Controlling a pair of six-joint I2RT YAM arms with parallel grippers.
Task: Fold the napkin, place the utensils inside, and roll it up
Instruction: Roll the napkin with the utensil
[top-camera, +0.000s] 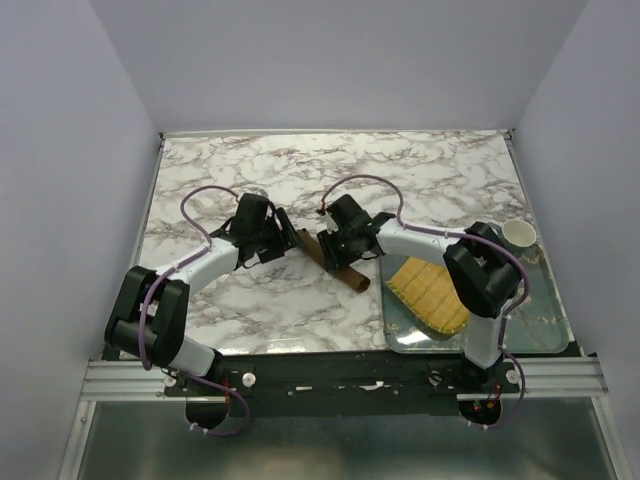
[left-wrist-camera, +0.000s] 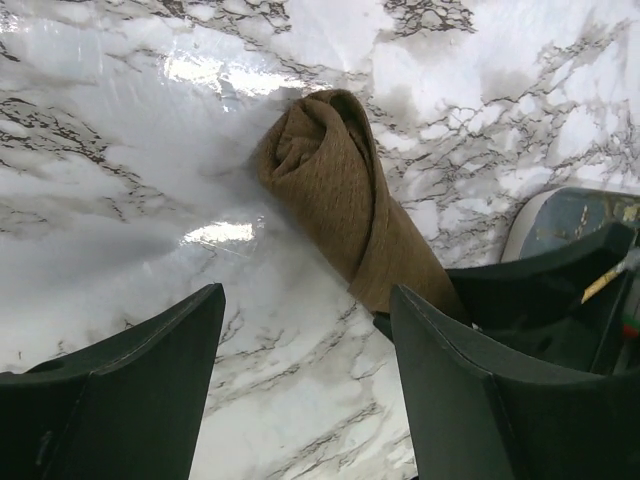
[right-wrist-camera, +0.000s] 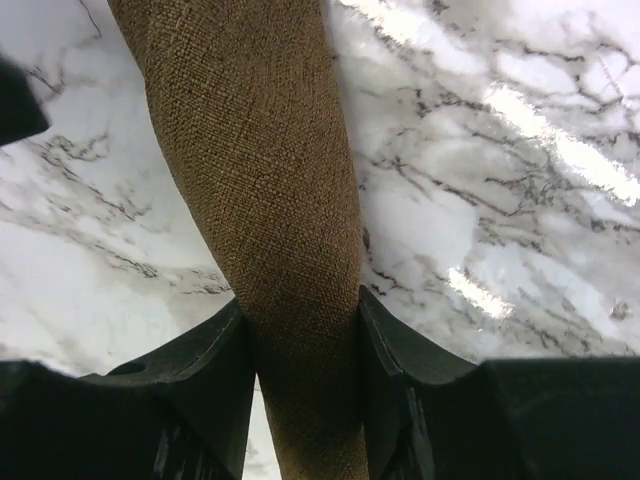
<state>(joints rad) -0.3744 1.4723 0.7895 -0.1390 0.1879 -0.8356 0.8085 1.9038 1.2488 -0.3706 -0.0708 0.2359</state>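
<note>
You had one rolled napkin (right-wrist-camera: 270, 200) on the marble table (top-camera: 420, 170). Your right gripper (right-wrist-camera: 303, 315) was clamped on it. Your left gripper (left-wrist-camera: 308, 300) stood apart beside the roll's end, perhaps touching it. The far table half lay free. One mat (top-camera: 430, 290) and one cup (top-camera: 520, 233) were at the right edge.

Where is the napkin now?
In the top view the napkin, rolled, lies central on the table between the left tool and the right tool, which clasps it.

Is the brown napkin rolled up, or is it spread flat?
Rolled up: the napkin lies on the marble table as a tight tube, its spiral end showing in the left wrist view.
</note>
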